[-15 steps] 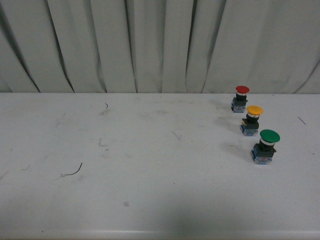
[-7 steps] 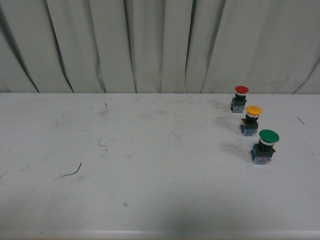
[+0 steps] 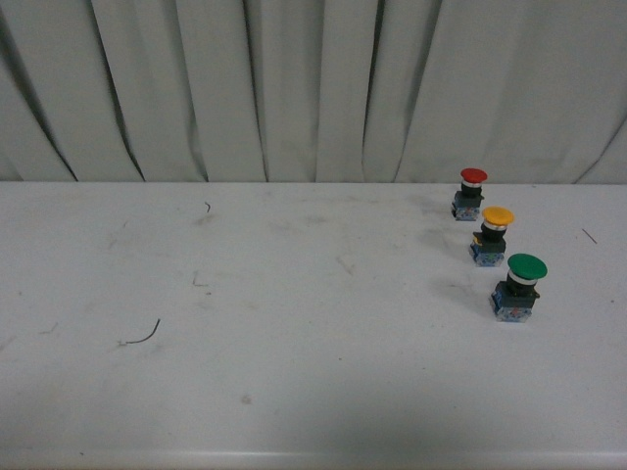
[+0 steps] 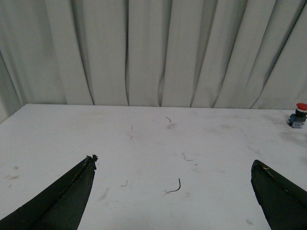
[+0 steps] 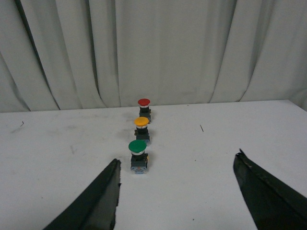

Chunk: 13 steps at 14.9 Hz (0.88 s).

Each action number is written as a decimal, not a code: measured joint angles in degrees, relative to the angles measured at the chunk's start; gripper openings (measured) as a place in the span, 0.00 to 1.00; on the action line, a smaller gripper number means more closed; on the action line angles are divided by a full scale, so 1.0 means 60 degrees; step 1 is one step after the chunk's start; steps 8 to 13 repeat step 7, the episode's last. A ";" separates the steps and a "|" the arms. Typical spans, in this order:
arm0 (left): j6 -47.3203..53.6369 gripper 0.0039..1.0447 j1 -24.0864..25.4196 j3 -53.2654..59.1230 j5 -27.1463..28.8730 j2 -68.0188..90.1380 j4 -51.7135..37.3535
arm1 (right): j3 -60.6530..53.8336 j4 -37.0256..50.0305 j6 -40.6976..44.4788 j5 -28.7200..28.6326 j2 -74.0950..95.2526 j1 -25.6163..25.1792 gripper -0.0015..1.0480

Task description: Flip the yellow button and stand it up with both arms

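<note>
- The yellow button (image 3: 497, 235) is seen standing upright, cap up, on the white table (image 3: 294, 323), toward its far right.
- It is placed between the red button (image 3: 472, 192) and the green button (image 3: 519, 286), in one row.
- The left gripper (image 4: 175, 191) is held wide open, with nothing gripped.
- The right gripper (image 5: 177, 189) is likewise spread open and empty, short of the row.

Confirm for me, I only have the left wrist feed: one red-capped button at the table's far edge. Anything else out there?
Observer: Yes. A small yellow-capped push button stands just nearer than the red-capped button.
Operator: Upright?
Observer: Yes, cap up, contact block on the white table.
Operator: More?
Observer: A larger green-capped button stands nearest, completing a row of three.
Operator: Right pincer?
Observer: The right pincer is open, empty, facing that row.
</note>
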<state>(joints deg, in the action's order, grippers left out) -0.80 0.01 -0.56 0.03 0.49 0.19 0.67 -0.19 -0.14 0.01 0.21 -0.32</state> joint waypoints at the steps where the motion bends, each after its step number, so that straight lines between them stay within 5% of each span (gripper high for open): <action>1: 0.0000 0.94 0.0000 0.0000 0.0000 0.0000 0.0000 | 0.0000 0.0000 0.0000 0.0000 0.0000 0.0000 0.77; 2: 0.0000 0.94 0.0000 0.0000 0.0000 0.0000 0.0000 | 0.0000 0.0000 0.0000 0.0000 0.0000 0.0000 0.91; 3: 0.0000 0.94 0.0000 0.0000 0.0000 0.0000 0.0004 | 0.0000 0.0000 -0.0004 0.0000 0.0000 0.0000 0.95; 13: 0.0000 0.94 0.0000 0.0000 0.0000 0.0000 0.0004 | 0.0000 0.0000 0.0000 0.0000 0.0000 0.0000 0.94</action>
